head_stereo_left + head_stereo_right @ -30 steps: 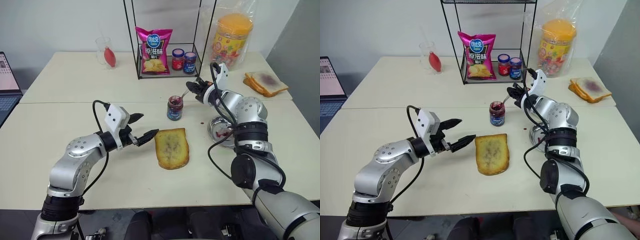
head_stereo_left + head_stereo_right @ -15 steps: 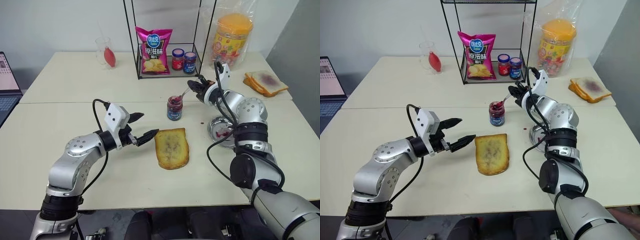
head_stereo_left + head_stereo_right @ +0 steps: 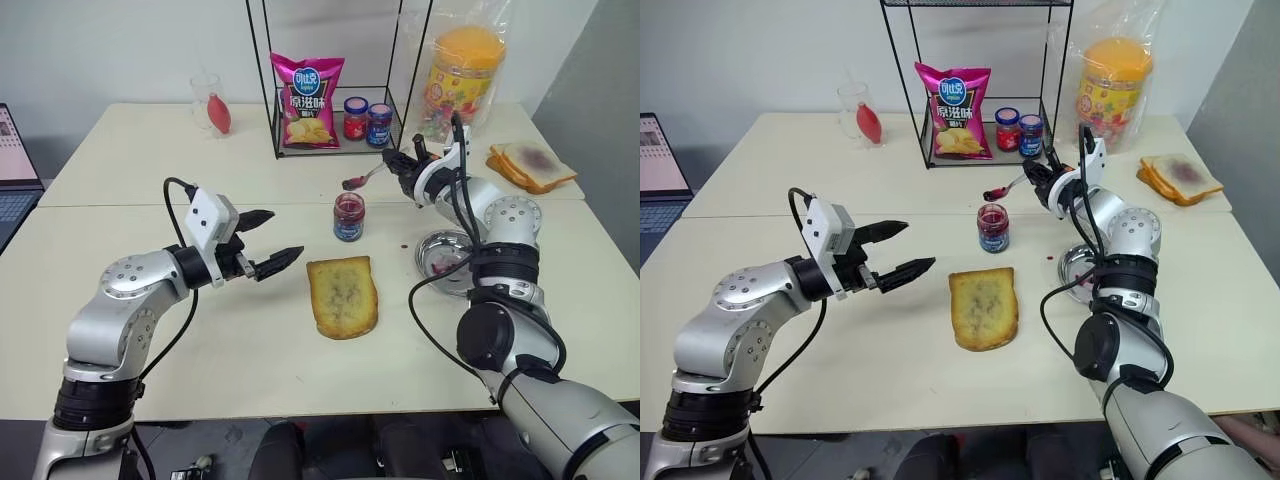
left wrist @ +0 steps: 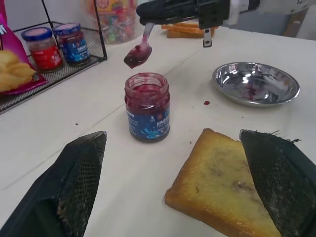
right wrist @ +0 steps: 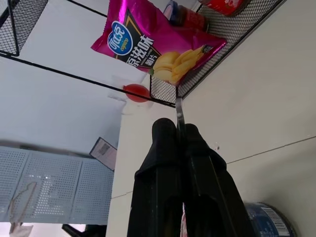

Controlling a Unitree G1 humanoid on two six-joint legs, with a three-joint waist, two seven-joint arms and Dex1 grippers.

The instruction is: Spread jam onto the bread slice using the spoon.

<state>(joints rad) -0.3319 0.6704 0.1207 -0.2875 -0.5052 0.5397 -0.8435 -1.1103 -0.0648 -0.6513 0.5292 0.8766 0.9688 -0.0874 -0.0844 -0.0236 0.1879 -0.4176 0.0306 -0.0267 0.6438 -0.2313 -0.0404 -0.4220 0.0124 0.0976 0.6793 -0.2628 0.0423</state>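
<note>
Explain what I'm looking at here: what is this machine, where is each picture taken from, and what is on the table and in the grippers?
This is a two-armed humanoid robot at a pale table. The two wide pictures come from cameras on its head, looking down over its arms. The other two come from cameras on its wrists, looking along each gripper's black fingers. The right gripper is shut on the spoon, whose bowl carries jam above the open jam jar. The left gripper is open and holds nothing, beside the bread slice. Also on the table: a metal dish, a wire rack holding a chip bag and two lidded jars, and a stack of bread.
</note>
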